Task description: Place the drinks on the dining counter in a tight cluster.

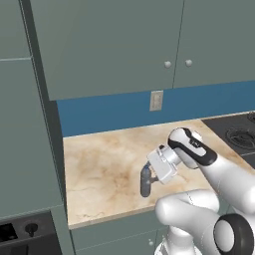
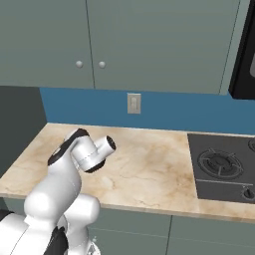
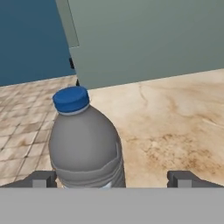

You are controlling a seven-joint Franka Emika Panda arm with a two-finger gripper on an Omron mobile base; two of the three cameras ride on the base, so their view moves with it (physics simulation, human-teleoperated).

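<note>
At the bottom of the hand view, our hand (image 3: 112,178) shows its two dark fingertips (image 3: 40,178) spread wide apart, gripping nothing. Between them, but crowded toward the left tip, stands the water bottle (image 3: 85,144): grey body, blue cap, upright, its long axis running straight up from the table (image 3: 175,127). We cannot tell whether the left tip is touching it. The right tip sits well apart from the bottle, so we judge the bottle lies off-centre to the left in the opening.

In the left base view, the hand (image 1: 147,175) sits in the centre of the frame, low over the table (image 1: 99,164), pointing toward the left of the picture. The bottle (image 1: 146,184) appears there as a dark upright shape just below and left of the white wrist. The arm rises from the lower right, elbow folded low, with the forearm reaching up and left and the wrist bent so the hand comes at the bottle from the side.

In the right base view, the arm occupies the lower left, with the wrist turned away from the camera.

Farther back come the blue wall (image 1: 109,112), an outlet (image 1: 156,100) and grey cabinets (image 1: 109,45). This table carries a stove (image 2: 221,167) at the right of the frame, so we judge it is not the dining one, and the bottle has yet to be carried over.
</note>
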